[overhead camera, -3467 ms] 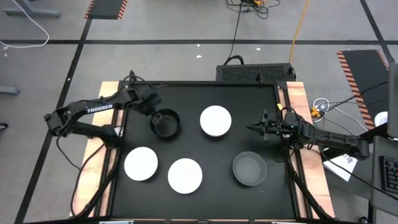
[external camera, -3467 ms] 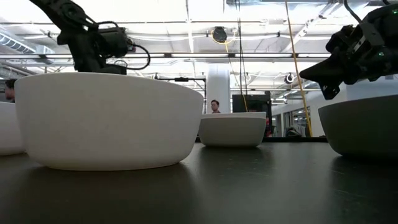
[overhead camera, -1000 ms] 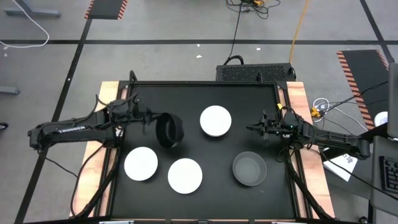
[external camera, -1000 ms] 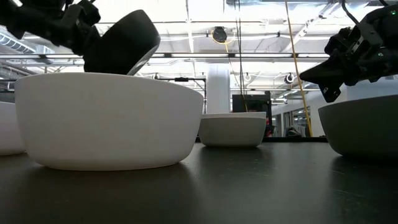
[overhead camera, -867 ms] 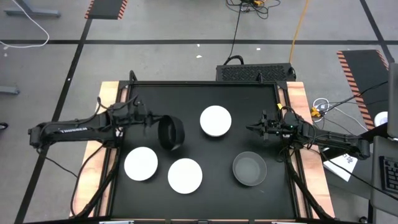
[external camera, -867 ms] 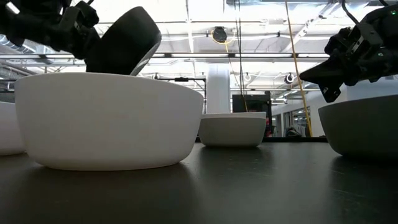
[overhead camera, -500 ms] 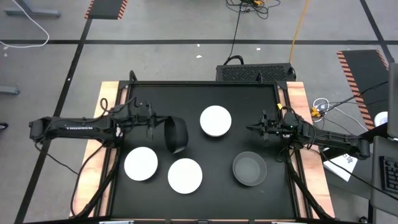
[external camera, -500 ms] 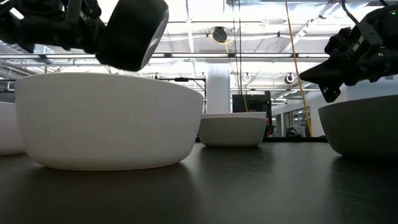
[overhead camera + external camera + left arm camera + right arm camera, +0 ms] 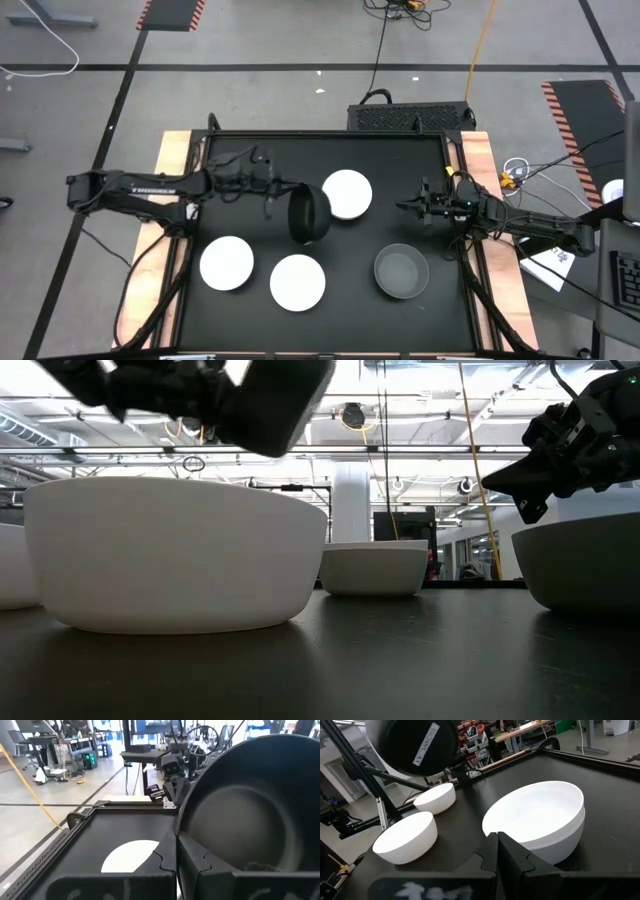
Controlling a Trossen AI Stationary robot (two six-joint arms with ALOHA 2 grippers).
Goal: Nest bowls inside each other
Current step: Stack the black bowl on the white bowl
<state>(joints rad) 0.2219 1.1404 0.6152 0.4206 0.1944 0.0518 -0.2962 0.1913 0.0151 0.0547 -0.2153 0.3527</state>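
A black bowl (image 9: 310,216) hangs tipped on its side above the table's middle, just left of a white bowl (image 9: 347,193) that stands on its base toward the far edge. My left gripper (image 9: 282,200) is shut on the black bowl's rim. Two more white bowls (image 9: 227,263) (image 9: 297,281) and a grey bowl (image 9: 401,271) stand upright nearer the front. In the right wrist view the far white bowl (image 9: 540,820) shows a seam under its rim, like one bowl sitting in another. At the right edge my right gripper (image 9: 405,207) is shut on nothing. My left gripper holds the black bowl by its rim (image 9: 178,831), one finger inside the bowl and one outside. The fingers come level from the table's left. The bowl is lifted clear and tipped on its side; its opening faces left and its underside (image 9: 417,745) faces the right arm.
The black mat (image 9: 330,150) is bare along its far part. Raised wooden rails (image 9: 170,150) border it left and right. A black box (image 9: 410,115) with cables sits beyond the far edge. The near white bowl (image 9: 175,550) fills the low view's left.
My left gripper has carried the black bowl toward the table's right edge and slightly up, from the left-middle to beside the far white bowl. The bowl has been lifted clear of the table and tipped onto its side. The grip has not changed.
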